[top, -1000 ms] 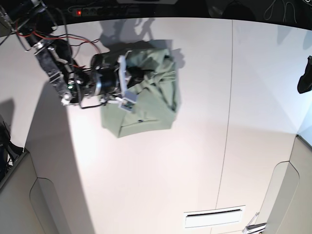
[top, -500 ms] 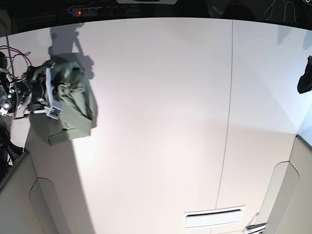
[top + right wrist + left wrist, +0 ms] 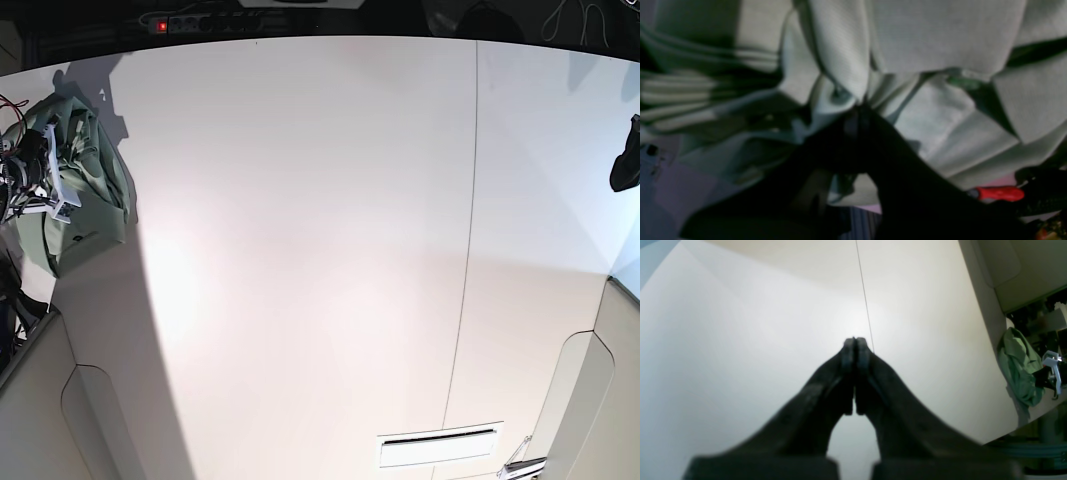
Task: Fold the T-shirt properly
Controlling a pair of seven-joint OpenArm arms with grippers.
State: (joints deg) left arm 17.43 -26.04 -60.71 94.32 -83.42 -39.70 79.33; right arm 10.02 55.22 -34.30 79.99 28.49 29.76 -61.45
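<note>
Right claw (image 3: 857, 111): fingers together, clamped on the bunched middle of the T-shirt (image 3: 100, 180). Left claw (image 3: 855, 341): tips together, nothing between them, well apart from the cloth.

Position: shirt at the bench's (image 3: 300, 220) left edge as the base view shows it, toward the far left corner. Shadow falls on the bench beside it; probably carried a little above the surface, though contact underneath cannot be made out.

Cloth: pale grey-green, thin knit, by the look of it. Creased and doubled over, several layers gathered close to the right claw, loose flaps around. Likely light, limp and soft, with no stiffness to keep a crease. Not fragile, but a hard pull could stretch it. Probably not very slippery; the greater risk is a pinch that catches several layers at once and draws the whole wad along.

Where to take hold: the present pinch seems good for carrying, poor for folding, since it gives no control of the outline. For folding, better to set the bundle down, find a hem corner or shoulder seam, and take one layer close to its edge, one claw per corner. Light tension between the two should draw it flat. Folding proper looks not yet done.
</note>
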